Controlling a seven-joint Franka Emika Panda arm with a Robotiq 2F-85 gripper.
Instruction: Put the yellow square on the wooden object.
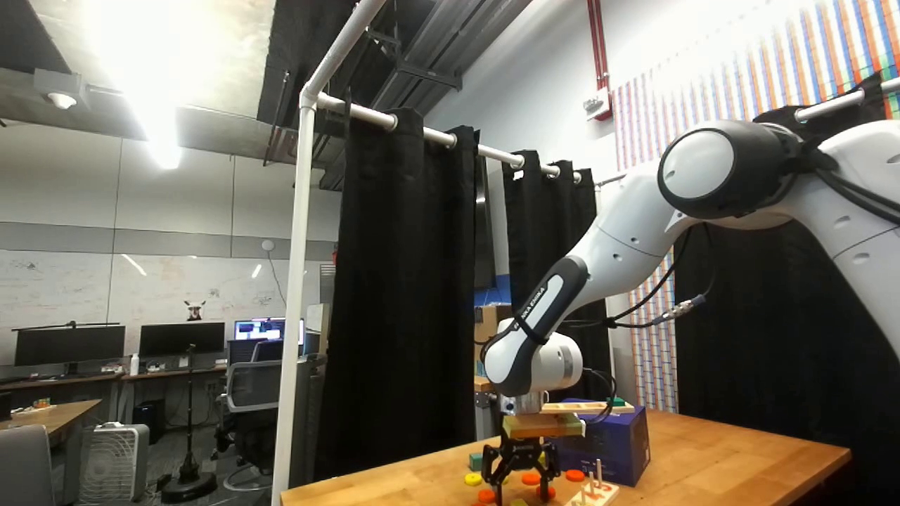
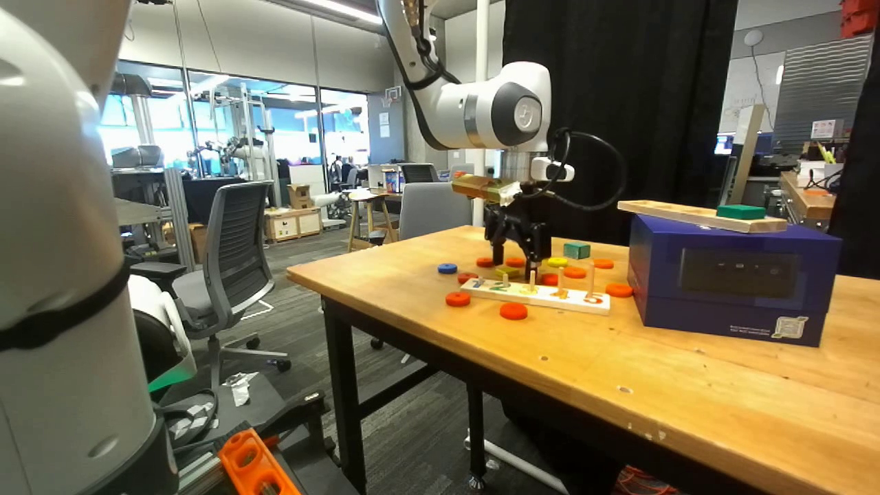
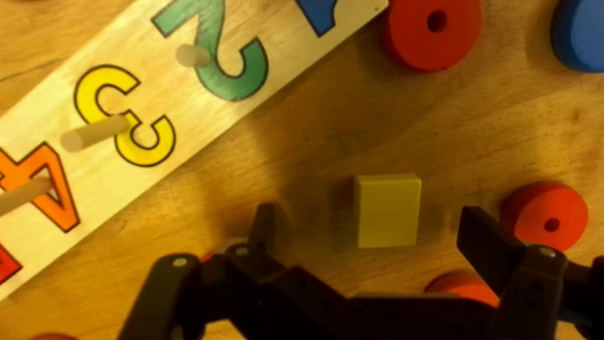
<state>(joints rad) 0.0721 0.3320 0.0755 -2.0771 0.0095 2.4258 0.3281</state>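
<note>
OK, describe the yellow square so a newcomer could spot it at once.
On the wooden table, find the numbered peg board. In the wrist view, the yellow square lies off the board's long edge, between the open jaws. Straight corners set it apart from the round discs, and its colour from the table's green block.

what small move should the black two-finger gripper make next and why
Probably close the gripper on the small yellow rectangular block: in the wrist view the block shows between open fingertips, touching neither, and in an exterior view they look low, near the wooden tabletop.
</note>
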